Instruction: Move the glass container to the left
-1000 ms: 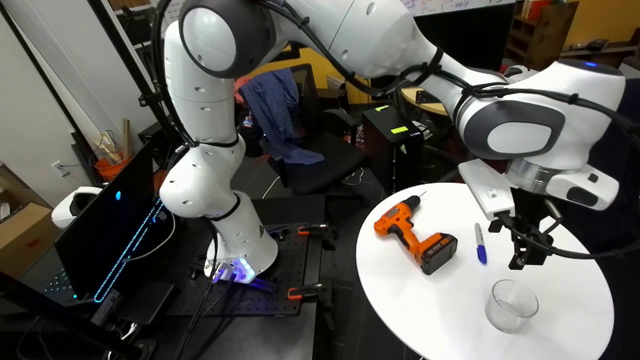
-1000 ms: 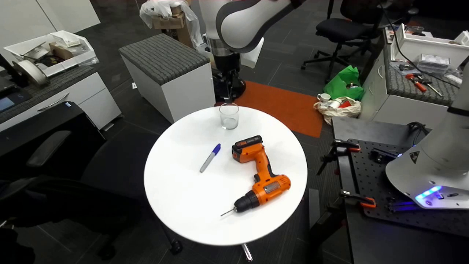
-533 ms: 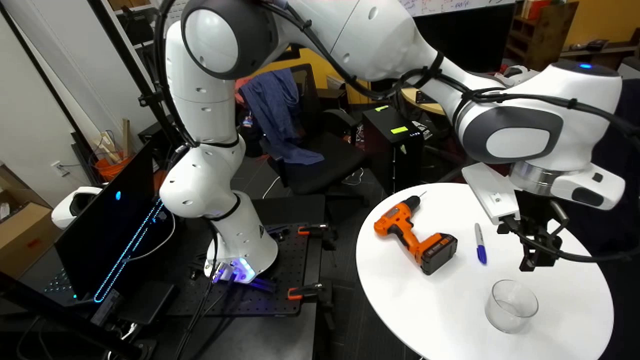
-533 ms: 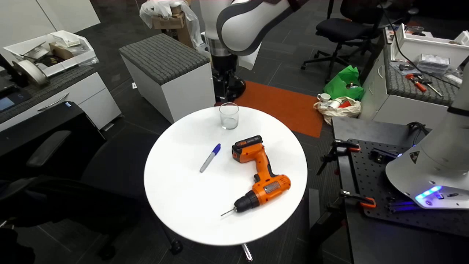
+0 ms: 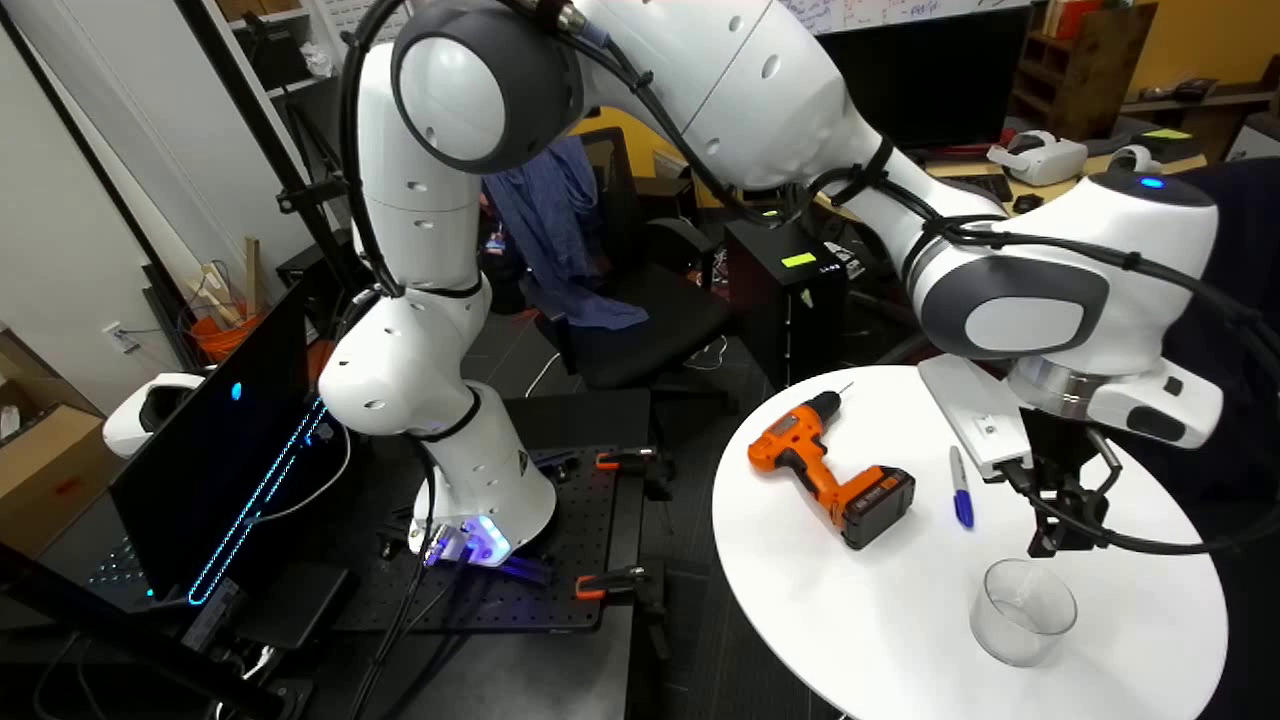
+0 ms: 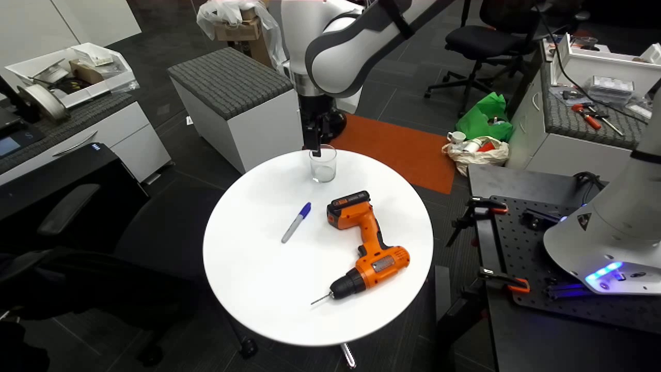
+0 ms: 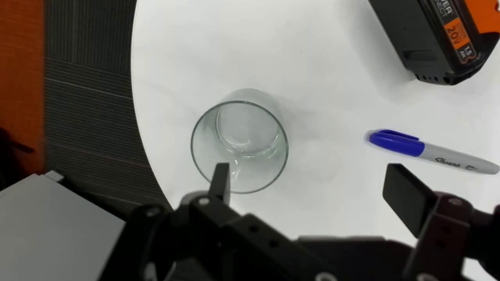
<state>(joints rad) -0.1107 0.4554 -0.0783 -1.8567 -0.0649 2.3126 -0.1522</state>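
The clear glass tumbler [image 7: 243,142] is seen upright near the edge of the white round table [image 6: 258,274], unmoved over the last second; no contents can be made out in it. What has changed is the reach above it. The gripper [image 7: 306,181] has been brought lower and closer, so that in an exterior view the tumbler's rim is now crossed by its dark tip; whether the glass is touched cannot be told, though a hover just above is thought likelier. The fingers [image 7: 220,179] are spread wide, with nothing pinched between them.

For the task, this is judged to be the approach: the tumbler is not yet grasped, and the leftward carry is yet to be made. In the wrist view the rim is overlapped by one finger instead of being framed by the gap, so a sideways correction seems to be called for before any further lowering. Without it, the rim could be struck or the tumbler shoved toward the table edge. Which way is meant by "left" cannot be settled from the views.

Farther out, the blue-capped Sharpie marker [image 7: 435,152] and the orange cordless drill [image 6: 370,235] are likewise undisturbed. By both, the choice of path could be narrowed.
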